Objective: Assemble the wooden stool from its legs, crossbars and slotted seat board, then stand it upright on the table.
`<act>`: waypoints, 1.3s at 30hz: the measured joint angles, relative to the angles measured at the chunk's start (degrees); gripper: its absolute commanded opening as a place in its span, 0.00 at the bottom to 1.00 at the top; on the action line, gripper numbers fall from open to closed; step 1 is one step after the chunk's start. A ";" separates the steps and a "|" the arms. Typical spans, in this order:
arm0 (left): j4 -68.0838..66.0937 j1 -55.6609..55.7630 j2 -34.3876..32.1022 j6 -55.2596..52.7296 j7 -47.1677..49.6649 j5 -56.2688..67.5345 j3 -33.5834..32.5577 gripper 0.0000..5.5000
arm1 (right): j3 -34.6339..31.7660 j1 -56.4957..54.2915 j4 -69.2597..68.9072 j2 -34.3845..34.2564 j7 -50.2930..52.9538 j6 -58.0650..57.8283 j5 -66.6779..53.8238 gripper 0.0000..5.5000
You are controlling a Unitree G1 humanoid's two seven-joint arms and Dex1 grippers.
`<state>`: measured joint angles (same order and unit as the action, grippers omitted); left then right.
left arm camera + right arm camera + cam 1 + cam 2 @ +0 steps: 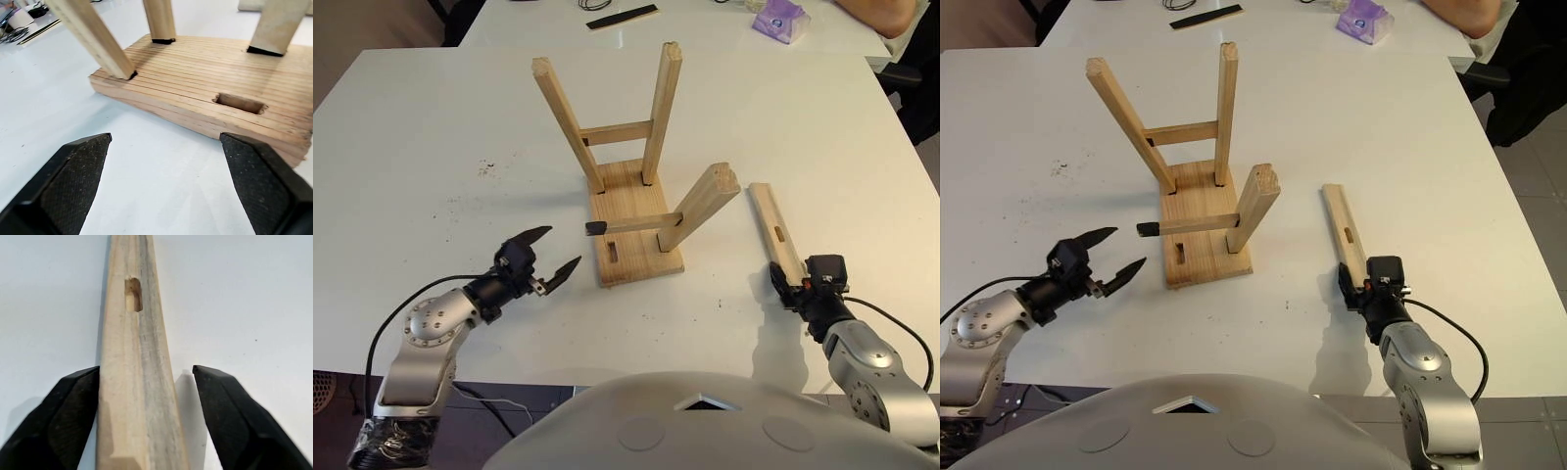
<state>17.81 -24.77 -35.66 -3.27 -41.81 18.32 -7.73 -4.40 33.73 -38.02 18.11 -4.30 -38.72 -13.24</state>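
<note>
The slotted seat board (636, 196) is lying flat on the white surface (431, 147). Three legs are standing in it: two far legs (570, 122) joined by a crossbar (617, 132), and a near leg (700, 206) leaning, with a second crossbar (631, 226) jutting sideways from it. The fourth leg (771, 230) is lying loose to the board's right. The right end effector (146, 369) is straddling its near end, fingers spread. The left end effector (563, 245) is hovering, spread wide, beside the board's near left corner.

I see the white counter (431, 147) carrying the seat board (628, 199) lying flat, a loose leg (772, 225) near its right, and dark specks (487, 168) to the left.
</note>
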 measured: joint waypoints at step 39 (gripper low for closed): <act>21.20 52.39 -4.48 -42.16 19.29 70.74 -0.10 0.62 | -20.37 -43.46 1.45 25.24 -44.45 -12.40 -73.77 0.37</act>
<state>39.01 27.62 -40.14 -45.43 -22.52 89.07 -7.82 -24.77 -9.73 -36.57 43.35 -48.75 -51.13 -87.01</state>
